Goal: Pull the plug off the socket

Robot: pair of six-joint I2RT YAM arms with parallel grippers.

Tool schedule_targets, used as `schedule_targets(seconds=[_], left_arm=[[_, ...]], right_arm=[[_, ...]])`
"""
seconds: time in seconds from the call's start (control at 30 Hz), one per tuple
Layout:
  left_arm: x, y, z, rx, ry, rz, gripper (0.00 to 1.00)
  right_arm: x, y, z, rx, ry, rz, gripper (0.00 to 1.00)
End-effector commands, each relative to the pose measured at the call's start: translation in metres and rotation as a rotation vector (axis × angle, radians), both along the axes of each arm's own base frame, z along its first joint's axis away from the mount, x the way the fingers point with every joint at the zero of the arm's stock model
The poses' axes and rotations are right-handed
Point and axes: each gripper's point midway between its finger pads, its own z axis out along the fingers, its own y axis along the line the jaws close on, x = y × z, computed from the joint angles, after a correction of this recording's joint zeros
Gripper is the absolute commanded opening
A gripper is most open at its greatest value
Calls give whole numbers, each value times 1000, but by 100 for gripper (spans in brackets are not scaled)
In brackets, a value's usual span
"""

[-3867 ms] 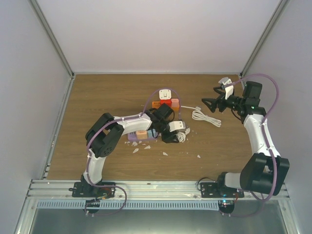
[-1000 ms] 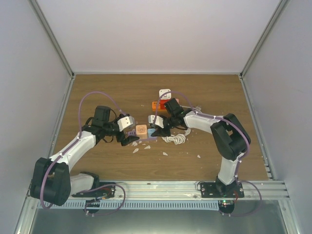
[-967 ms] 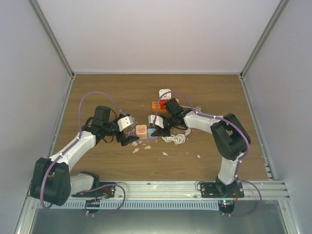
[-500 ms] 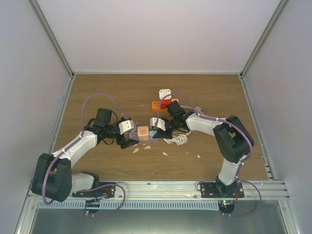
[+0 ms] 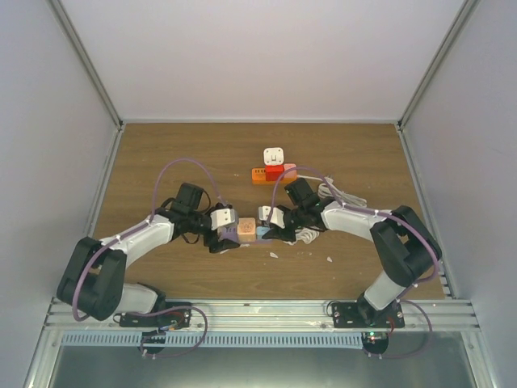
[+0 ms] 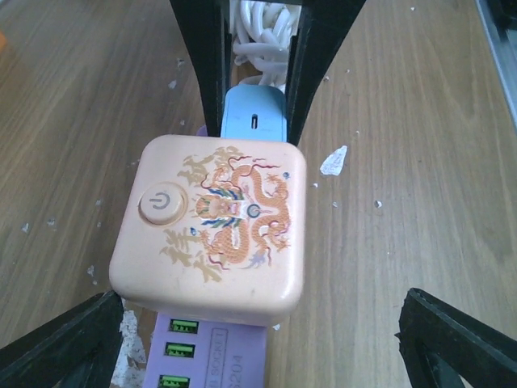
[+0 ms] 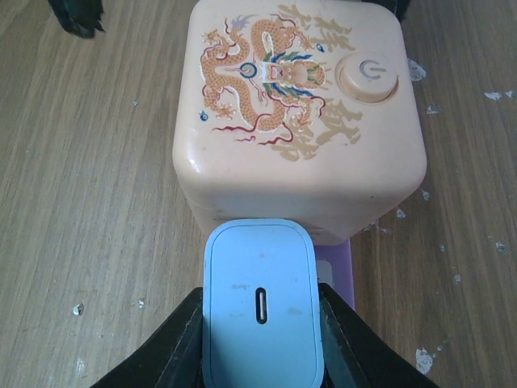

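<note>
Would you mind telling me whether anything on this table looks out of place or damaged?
Yes: white flakes lie scattered on the wooden table around the purple power strip that carries the tan cube and light-blue charger, like chipped debris. The white cable behind is bunched in a loose tangle.

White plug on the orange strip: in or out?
In, it appears: the white plug sits on the orange strip, untouched. The right gripper clamps the light-blue charger; the left gripper is open.
</note>
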Motion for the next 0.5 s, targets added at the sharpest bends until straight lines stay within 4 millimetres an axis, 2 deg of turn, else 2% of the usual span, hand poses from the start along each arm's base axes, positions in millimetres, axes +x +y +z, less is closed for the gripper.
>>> schedule_targets(seconds=[0.0, 0.3, 0.47], left_arm=[[7, -17, 5, -13, -51, -48, 91], [3, -31, -9, 23, -87, -85, 86], [6, -36, -7, 13, -111, -106, 78]], right_arm=[[-7, -6, -12, -35, 3, 1, 10], [-8, -7, -11, -27, -10, 8, 9], [-9, -8, -12, -34, -8, 12, 9]])
